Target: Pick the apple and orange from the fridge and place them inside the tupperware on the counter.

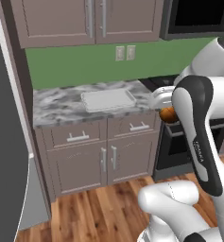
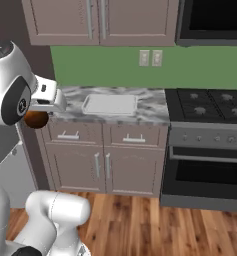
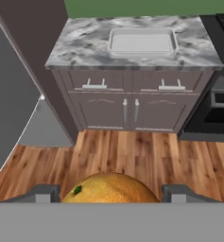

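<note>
Held close between both dark fingertips of the hand [image 3: 111,194]: round orange-brown orange [image 3: 109,188], pinched at its widest, up in the air well short of the tabletop [image 3: 85,45]. Looks firm, light, dimpled but prone to roll, so best kept gripped across the middle. Shallow white rectangular tupperware [image 3: 142,41] toward the marbled tabletop's middle, bare inside.
</note>
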